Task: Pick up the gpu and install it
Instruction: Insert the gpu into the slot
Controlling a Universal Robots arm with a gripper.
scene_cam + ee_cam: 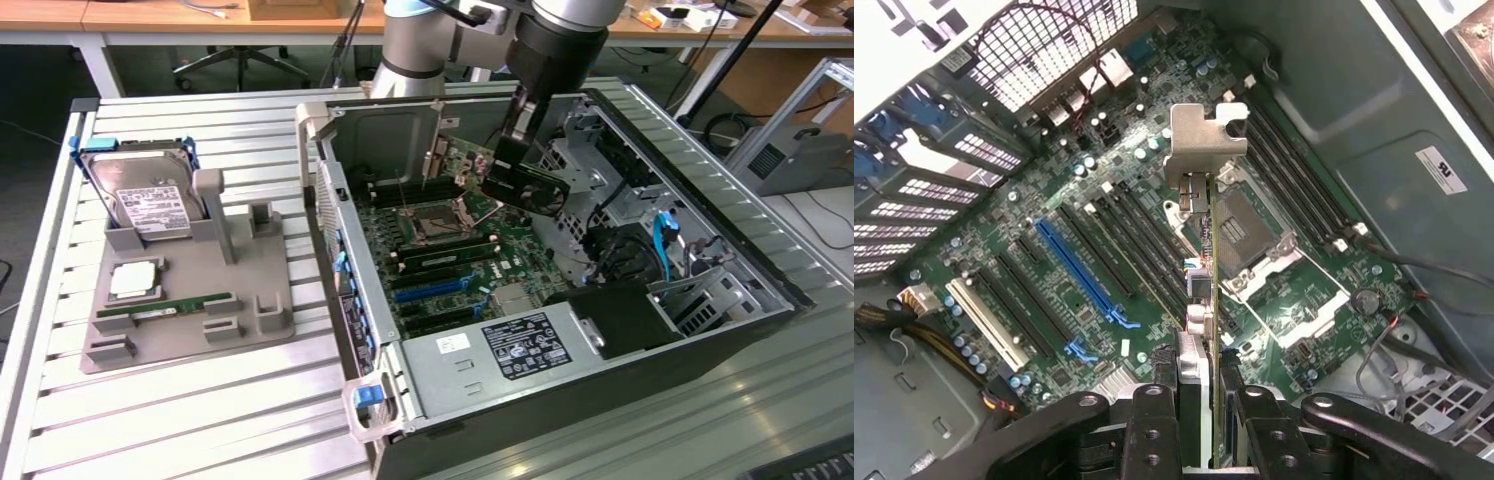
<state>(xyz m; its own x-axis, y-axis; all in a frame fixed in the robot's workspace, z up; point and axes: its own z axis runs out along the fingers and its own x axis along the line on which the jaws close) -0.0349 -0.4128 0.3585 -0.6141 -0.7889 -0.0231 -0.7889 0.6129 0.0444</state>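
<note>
The gpu (526, 187), a flat black card, hangs tilted inside the open computer case (627, 390), above the motherboard (441, 270). My gripper (518, 140) comes down from above and is shut on the card's upper edge. In the wrist view the gpu (1213, 262) shows edge-on, with its silvery bracket (1204, 143) at the far end, held between my two black fingers (1154, 425). My gripper (1199, 432) holds the card clear of the motherboard (1334, 330), over the socket and memory slots, well away from the long blue slot (1082, 268).
On the slatted table at the exterior view's left, a grey fixture (200, 320) carries a hard drive (150, 205), a square chip (134, 282) and a green memory stick (167, 308). The case's walls, drive cage (587, 140) and blue cables (663, 240) stand clear of the card.
</note>
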